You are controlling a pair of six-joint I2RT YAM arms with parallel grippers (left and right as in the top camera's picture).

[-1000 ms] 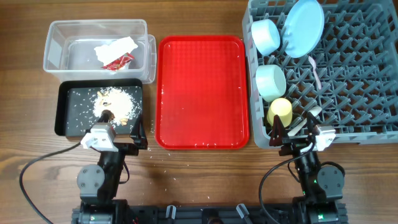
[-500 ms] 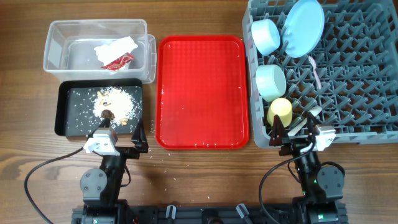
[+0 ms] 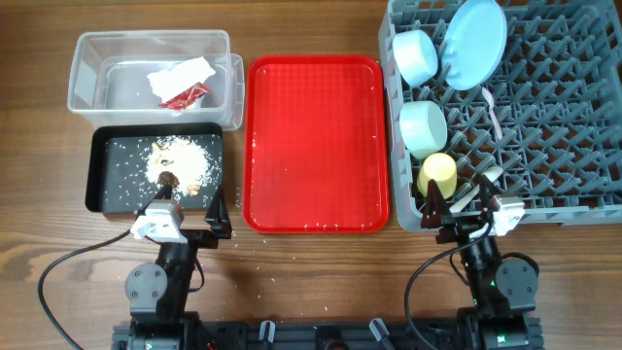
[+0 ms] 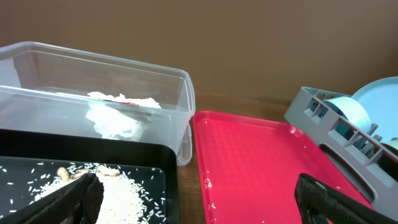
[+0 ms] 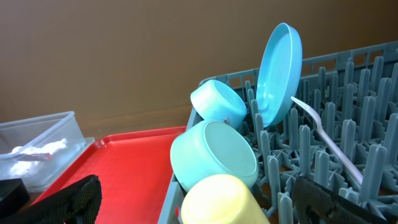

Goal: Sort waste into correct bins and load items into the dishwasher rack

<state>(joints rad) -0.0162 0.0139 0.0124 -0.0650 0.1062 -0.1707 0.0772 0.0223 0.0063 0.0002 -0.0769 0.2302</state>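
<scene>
Jaws spread wide and empty — the left gripper [image 4: 199,198] faced the black tray [image 4: 127,150], the right gripper [image 5: 196,190] the yellow cup [image 5: 219,200] in the dishwasher rack [image 5: 352,163].

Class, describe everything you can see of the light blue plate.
The plate is round, light blue and smooth, like plastic, with a shallow raised rim. It looks clean and whole. It stands on edge, slightly tilted, between the pegs near the far left corner of the grey rack. A blue bowl sits close beside it, and a white fork ends near its lower edge.
</scene>
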